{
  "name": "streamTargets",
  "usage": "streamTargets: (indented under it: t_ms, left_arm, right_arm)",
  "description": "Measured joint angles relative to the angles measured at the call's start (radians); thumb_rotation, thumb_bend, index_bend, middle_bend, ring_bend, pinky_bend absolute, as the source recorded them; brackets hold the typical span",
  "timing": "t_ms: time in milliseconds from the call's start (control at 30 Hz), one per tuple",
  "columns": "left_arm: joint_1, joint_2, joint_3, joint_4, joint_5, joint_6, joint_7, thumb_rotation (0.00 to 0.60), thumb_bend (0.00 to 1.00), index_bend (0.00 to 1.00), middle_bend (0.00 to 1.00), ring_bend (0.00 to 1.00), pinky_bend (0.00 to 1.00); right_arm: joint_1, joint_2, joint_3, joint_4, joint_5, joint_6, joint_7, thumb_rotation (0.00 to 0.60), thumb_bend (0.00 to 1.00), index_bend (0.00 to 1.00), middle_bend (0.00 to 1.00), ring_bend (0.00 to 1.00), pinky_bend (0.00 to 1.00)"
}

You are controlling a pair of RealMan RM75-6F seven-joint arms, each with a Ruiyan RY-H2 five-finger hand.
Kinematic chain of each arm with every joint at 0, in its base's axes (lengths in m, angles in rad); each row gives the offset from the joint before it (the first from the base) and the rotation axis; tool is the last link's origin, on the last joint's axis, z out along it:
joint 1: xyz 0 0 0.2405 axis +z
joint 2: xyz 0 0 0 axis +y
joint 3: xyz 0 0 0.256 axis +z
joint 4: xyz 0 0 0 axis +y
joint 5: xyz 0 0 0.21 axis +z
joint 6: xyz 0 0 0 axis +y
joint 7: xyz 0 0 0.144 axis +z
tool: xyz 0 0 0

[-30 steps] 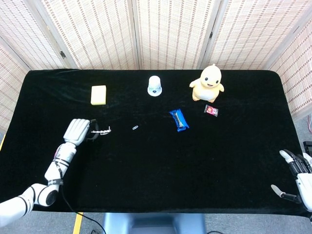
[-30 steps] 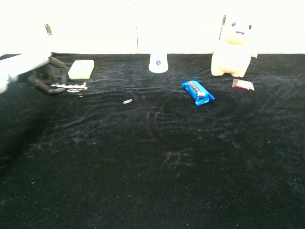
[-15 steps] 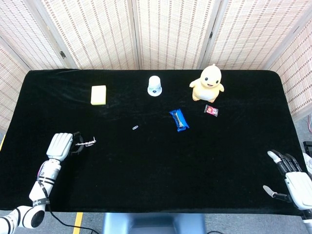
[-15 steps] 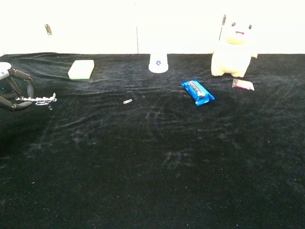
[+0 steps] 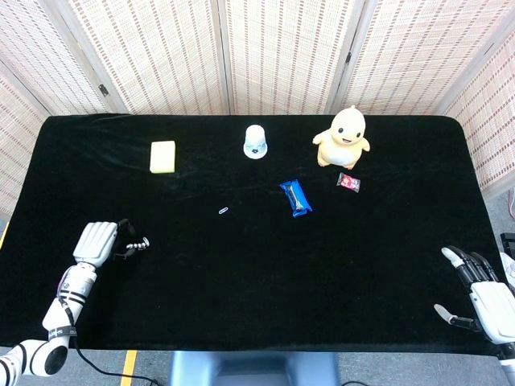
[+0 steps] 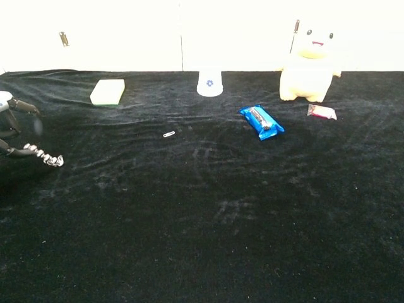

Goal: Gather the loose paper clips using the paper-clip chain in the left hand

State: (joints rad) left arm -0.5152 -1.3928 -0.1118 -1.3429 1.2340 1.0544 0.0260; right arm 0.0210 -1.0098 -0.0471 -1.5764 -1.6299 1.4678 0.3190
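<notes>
Held the chain [image 5: 133, 246] in left hand [image 5: 95, 242] near table [image 5: 257, 289] edge; right hand [image 5: 485, 293] open, idle; needed chain dragged low to loose clip [image 5: 223, 211] mid-table, well apart.

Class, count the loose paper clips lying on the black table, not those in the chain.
1. The loose paper clip lies near the table's middle, left of the blue wrapper. Others may be too small to see.
</notes>
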Motion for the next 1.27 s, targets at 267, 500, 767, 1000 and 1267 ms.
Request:
streamTargets:
  t_ms: [267,500,767,1000,1267]
  left_arm:
    - [0.025,0.05,-0.006,-0.057,0.02,0.062,0.014,0.6,0.19,0.14,0.98,0.97,1.0]
    - [0.109,0.155,0.018,-0.17,0.11,0.216,-0.01,0.6,0.18,0.16,0.42,0.39,0.45]
    - [0.269,0.218,0.09,-0.262,0.182,0.407,0.027,0.6,0.18,0.13,0.13,0.03,0.0]
    - [0.326,0.258,0.145,-0.344,0.215,0.425,0.123,0.6,0.17,0.12,0.02,0.0,0.0]
    - [0.367,0.292,0.162,-0.372,0.259,0.454,0.106,0.6,0.17,0.1,0.01,0.0,0.0]
  right_arm:
    - [0.0,0.0,-0.003,-0.003,-0.003,0.005,-0.006,0.6,0.24,0.03,0.08,0.09,0.0]
    - [-0.004,-0.001,0.001,-0.006,0.019,0.006,-0.017,0.6,0.24,0.03,0.08,0.09,0.0]
    - [-0.003,-0.006,0.033,-0.016,0.108,-0.015,-0.057,0.6,0.24,0.03,0.08,0.09,0.0]
    - [-0.012,-0.003,0.026,-0.019,0.071,0.007,-0.04,0.6,0.24,0.03,0.08,0.1,0.0]
    - [-0.045,0.0,0.0,-0.008,-0.007,0.094,-0.017,0.6,0.23,0.03,0.08,0.1,0.0]
